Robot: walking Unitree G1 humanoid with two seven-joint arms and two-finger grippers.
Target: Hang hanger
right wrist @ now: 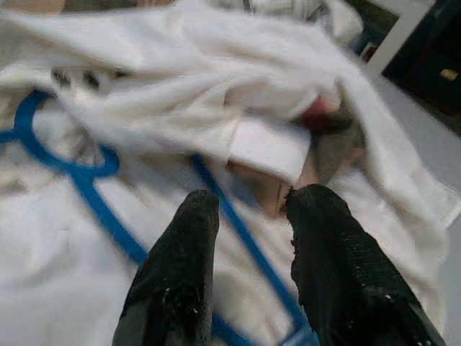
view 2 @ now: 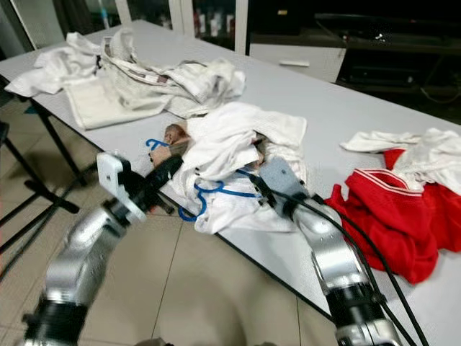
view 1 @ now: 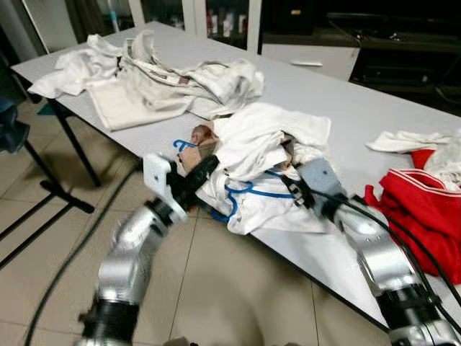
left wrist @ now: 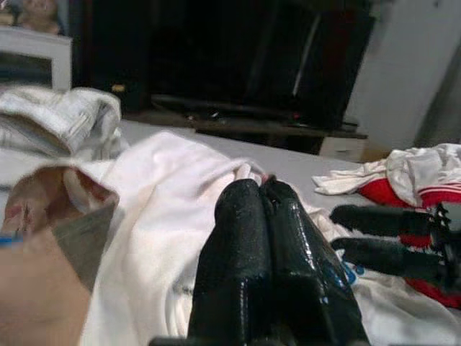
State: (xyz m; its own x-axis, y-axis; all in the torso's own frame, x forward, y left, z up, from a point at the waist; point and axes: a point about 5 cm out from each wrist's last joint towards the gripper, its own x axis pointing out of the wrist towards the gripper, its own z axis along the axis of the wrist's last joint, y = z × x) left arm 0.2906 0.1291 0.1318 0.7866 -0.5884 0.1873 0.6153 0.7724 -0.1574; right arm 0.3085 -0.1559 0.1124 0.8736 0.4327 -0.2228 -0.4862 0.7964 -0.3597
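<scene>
A blue plastic hanger lies near the table's front edge, partly buried in a crumpled white garment. Its hook and one arm show against the cloth. My right gripper is open just above the hanger's straight blue arm, one finger on each side of it. It reaches in from the right. My left gripper is shut with nothing seen between its fingers, its tips at the garment's left edge. A second blue hook peeks out beside a brown patterned cloth.
A red garment and more white cloth lie on the table at the right. A heap of white clothes covers the far left end. A black cable runs from my left gripper through the air above the tiled floor, beside a stand's dark legs.
</scene>
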